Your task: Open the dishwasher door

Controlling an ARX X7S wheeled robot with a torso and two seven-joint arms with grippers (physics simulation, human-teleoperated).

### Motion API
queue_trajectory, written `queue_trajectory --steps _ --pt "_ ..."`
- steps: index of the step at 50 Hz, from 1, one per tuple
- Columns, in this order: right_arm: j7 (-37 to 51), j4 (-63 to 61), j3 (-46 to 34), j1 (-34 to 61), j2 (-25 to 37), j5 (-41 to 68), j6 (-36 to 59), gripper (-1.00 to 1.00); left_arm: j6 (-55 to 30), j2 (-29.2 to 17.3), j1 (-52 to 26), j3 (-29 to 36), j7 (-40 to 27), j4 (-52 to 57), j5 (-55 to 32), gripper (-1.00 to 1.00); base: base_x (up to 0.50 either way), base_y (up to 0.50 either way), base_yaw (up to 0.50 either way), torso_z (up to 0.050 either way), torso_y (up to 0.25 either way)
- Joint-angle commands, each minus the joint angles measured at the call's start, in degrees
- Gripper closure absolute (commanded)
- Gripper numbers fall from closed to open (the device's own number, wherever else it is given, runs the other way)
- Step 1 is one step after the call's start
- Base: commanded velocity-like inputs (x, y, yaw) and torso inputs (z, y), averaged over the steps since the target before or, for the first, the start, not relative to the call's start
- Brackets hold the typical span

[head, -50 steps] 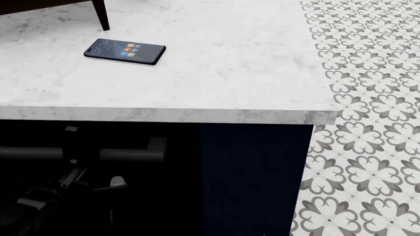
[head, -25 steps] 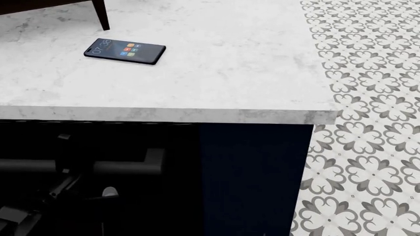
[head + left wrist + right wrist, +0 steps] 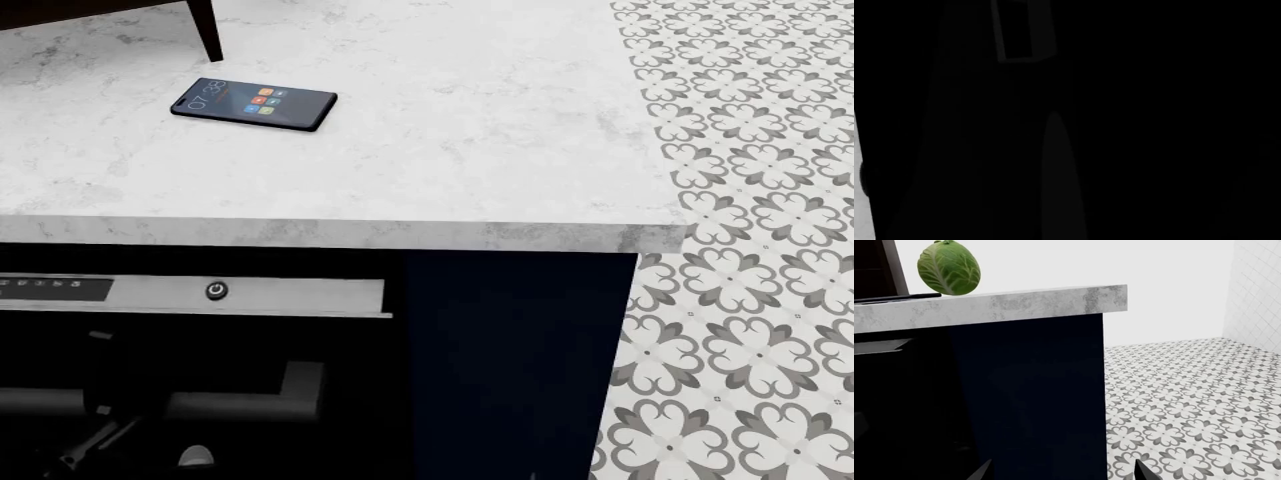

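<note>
The dishwasher door [image 3: 267,350] is a black panel under the counter, tilted out at the top so its silver control strip [image 3: 214,291] shows. Its dark bar handle [image 3: 240,403] runs low across the head view. My left gripper [image 3: 127,425] sits over the bar, dark against the dark door, and looks closed round it. The left wrist view is almost all black, with a faint finger [image 3: 1054,175] and a handle bracket [image 3: 1021,30]. My right gripper [image 3: 1064,472] is open and empty, facing the navy cabinet panel [image 3: 1034,400]; the door [image 3: 901,405] lies beside that panel.
The marble countertop [image 3: 467,150] overhangs the door; a phone [image 3: 254,104] lies on it and a leg [image 3: 207,30] of a dark wooden piece stands on it behind. A cabbage [image 3: 949,267] sits on the counter in the right wrist view. The navy cabinet panel [image 3: 521,360] adjoins the door. Patterned floor tiles [image 3: 747,300] lie at the right.
The door's top edge has swung out from under the counter, uncovering the control strip. The handle and my left gripper have moved down and toward me.
</note>
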Motion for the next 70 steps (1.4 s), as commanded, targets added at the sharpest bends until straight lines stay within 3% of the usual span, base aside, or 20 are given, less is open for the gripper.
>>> queue_trajectory --steps 1,26,50,70 --pt "-0.1 0.8 -0.5 0.5 -0.1 0.3 -0.6 -1.0 -4.9 -4.0 5.9 0.3 3.3 11.5 -4.6 1.0 0.0 0.0 0.0 0.0 0.0" --pt "0.4 -0.1 -1.0 0.3 0.6 1.0 -0.9 -1.0 -16.5 -10.5 16.1 -1.4 8.2 31.1 -7.6 1.0 0.0 0.0 0.0 0.0 0.0" --pt "1.1 -0.2 -1.0 0.3 1.3 1.7 -1.3 -1.0 -19.1 -13.0 23.0 0.2 7.5 36.1 -8.1 1.0 0.0 0.0 0.0 0.0 0.0" --pt "1.9 -1.6 -1.8 0.1 1.8 1.6 -0.8 -1.0 -19.4 -15.6 30.9 0.4 2.5 40.4 -8.8 1.0 0.0 0.0 0.0 0.0 -0.002"
